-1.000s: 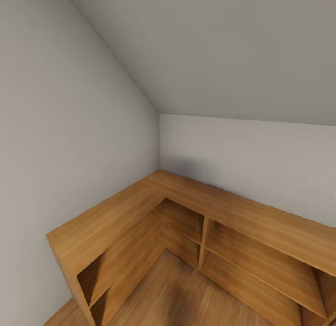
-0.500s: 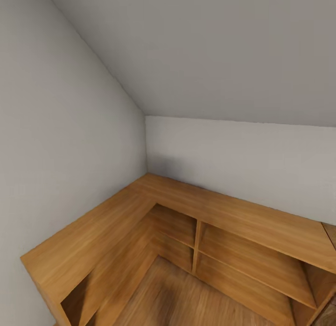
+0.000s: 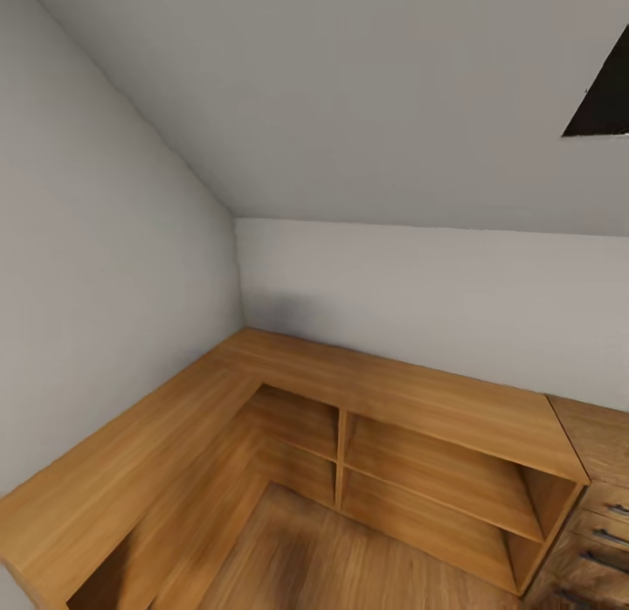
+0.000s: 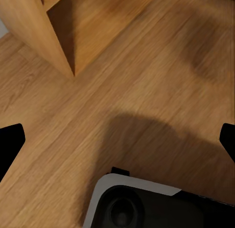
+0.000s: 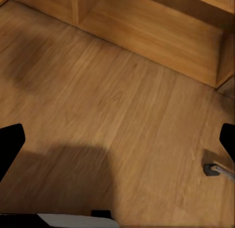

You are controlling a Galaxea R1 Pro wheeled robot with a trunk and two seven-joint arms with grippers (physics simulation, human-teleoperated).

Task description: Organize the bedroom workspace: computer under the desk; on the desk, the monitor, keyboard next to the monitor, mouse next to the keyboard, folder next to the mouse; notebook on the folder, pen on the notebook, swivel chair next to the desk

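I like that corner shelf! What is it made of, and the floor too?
The shelving unit looks like light wood with a smooth, faintly shiny finish: streaky grain runs along its top. The floor looks like wood planks too, with grain lines and plank seams.

Lighting: even, diffuse, moderately bright; no glare. Soft dark shadow patches on wooden floor (image 4: 147,140). Renders slightly blurred; straight edges skewed toward head view's margins.

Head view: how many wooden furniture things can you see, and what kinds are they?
Light-wood L-shaped shelving unit: 1
Light-wood drawer chest with dark handles: 1
Total: 2
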